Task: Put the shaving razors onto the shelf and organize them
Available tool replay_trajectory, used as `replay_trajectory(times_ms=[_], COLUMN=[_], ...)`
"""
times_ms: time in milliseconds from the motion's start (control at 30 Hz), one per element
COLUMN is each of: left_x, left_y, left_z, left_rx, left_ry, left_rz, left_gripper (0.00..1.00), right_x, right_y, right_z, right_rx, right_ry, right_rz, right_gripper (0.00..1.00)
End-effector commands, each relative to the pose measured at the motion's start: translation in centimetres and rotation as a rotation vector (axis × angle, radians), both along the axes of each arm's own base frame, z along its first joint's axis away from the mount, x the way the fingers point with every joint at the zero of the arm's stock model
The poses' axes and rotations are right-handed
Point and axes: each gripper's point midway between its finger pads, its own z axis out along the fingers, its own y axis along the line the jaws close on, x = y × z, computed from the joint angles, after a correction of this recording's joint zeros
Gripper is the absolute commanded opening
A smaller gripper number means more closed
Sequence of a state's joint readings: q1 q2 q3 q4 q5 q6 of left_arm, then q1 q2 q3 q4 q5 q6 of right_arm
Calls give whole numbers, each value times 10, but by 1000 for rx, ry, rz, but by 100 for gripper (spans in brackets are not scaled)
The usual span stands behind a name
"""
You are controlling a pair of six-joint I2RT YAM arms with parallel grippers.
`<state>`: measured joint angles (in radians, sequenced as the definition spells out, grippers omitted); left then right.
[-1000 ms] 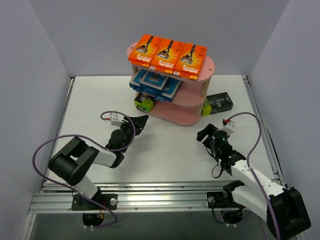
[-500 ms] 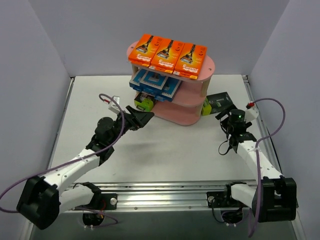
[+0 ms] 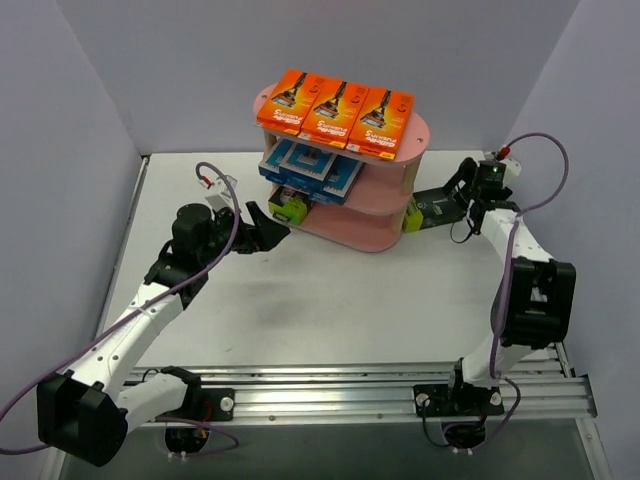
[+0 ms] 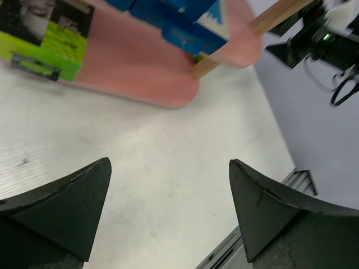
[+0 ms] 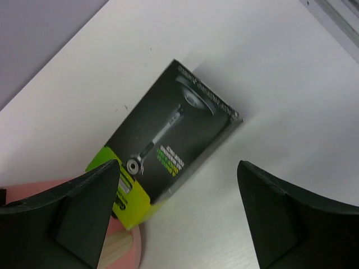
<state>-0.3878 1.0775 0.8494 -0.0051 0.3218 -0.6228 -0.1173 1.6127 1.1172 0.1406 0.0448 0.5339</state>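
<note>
With both the left end effector (image 4: 168, 163) and right end effector (image 5: 176, 163) spread and empty, the right hangs over the black-and-lime razor pack (image 5: 168, 134) flat on the worktop (image 5: 269, 73) directly beneath, its lime end at the shelf (image 3: 352, 236), so pickup seems next: descend, straddle its narrow sides, pinch.

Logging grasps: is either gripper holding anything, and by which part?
Nothing is held: left gripper and right gripper are both open and empty.

Robot lab test cell, not a home/shop: white table (image 3: 330, 300) boxed in by blank grey walls (image 3: 60, 150), aluminium rail frame (image 3: 330, 385) at near edge w/ left arm (image 3: 130, 318) & right arm (image 3: 527, 300) bolted on, purple cables (image 3: 543, 136) hanging loose.
</note>
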Motion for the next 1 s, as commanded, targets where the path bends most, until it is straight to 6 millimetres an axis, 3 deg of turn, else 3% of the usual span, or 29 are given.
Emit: replay_trajectory(times_ms=[0, 33, 67, 100, 133, 167, 200, 267, 300, 333, 400, 500, 633, 733, 767, 833, 867, 933, 967], left_x=[-4, -7, -1, 2, 3, 6, 6, 7, 7, 6, 7, 9, 10, 8, 7, 4, 4, 2, 1], left_y=[11, 16, 24, 30, 35, 41, 44, 49, 52, 53, 53, 55, 58, 60, 60, 61, 62, 63, 64], left_z=[0, -8, -3, -5, -9, -12, -16, -23, -24, -23, -22, -24, -24, -22, -21, -18, -16, -11, -11], left_rx=[130, 178, 215, 262, 290, 311, 322, 319, 320, 322, 327, 322, 313, 314, 316, 313, 312, 309, 310], left_ry=[-1, 27, 9, -6, 3, 3, 3, 16, 21, 18, 11, 19, 22, 14, 10, 1, -7, -21, -23], left_rz=[-52, -47, -5, 7, 26, 55, 64, 72, 77, 79, 76, 80, 89, 91, 91, 94, 96, 102, 105], left_gripper=[94, 94, 94, 94, 94, 94, 94, 94, 94, 94, 94, 94, 94, 94, 94, 94, 94, 94, 94], right_x=[30, 36, 44, 59, 67, 74, 86, 97, 110, 107, 113, 120, 107, 95, 81, 67, 50, 36, 18], right_y=[-9, -12, -14, -17, -18, -20, -24, -29, -33, -34, -41, -37, -29, -25, -25, -31, -31, -35, -39], right_z=[12, -6, -7, 10, -5, -6, 8, -9, 2, -21, -31, -60, -95, -103, -117, -114, -127, -120, -130], right_rx=[-84, -99, -105, -121, -122, -135, -144, -144, -154, -147, -156, -127, -97, -94, -87, -111, -108, -114, -124], right_ry=[16, 69, 76, 42, 75, 76, 46, 77, 46, 114, 139, 181, 256, 270, 309, 326, 366, 362, 401], right_rz=[64, 78, 84, 89, 94, 101, 98, 112, 114, 125, 130, 180, 209, 217, 214, 185, 178, 164, 138], right_gripper=[81, 81, 81, 81, 81, 81, 81, 81, 81, 81, 81, 80, 77, 77, 77, 76, 76, 76, 76])
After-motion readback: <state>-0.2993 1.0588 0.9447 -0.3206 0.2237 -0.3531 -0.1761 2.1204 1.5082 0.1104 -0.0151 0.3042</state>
